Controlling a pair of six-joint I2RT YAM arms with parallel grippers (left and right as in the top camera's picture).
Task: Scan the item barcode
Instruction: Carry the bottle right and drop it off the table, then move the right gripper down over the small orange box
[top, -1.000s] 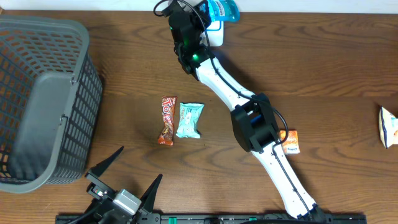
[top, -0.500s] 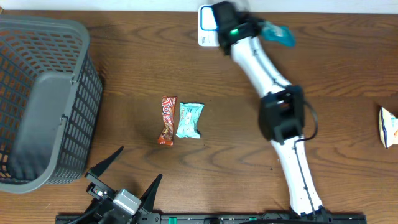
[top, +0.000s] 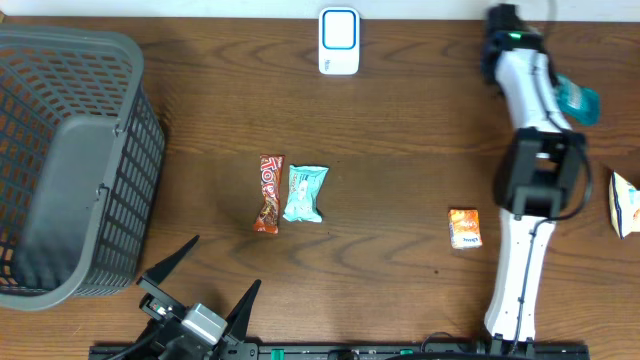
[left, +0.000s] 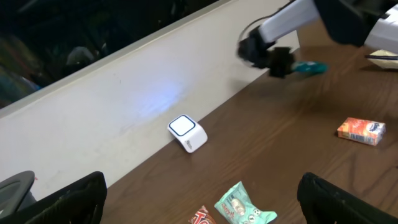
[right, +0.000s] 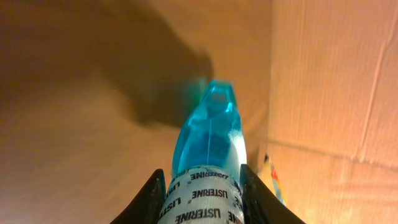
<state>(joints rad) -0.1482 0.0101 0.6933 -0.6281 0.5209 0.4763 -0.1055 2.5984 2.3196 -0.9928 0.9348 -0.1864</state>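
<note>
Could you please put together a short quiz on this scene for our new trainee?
1. Fill in: the basket stands on the ___ side of the table.
2. True or false: the right gripper is shut on the blue bottle.
3. Which lies right beside the candy bar? A) the teal packet B) the blue bottle C) the basket

Key: 1 left; 2 true; 3 A.

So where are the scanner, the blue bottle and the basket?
scanner (top: 339, 32): overhead view, its top face.
blue bottle (right: 210, 134): right wrist view, its clear body beyond the label.
basket (top: 135, 180): overhead view, its right-hand wall.
</note>
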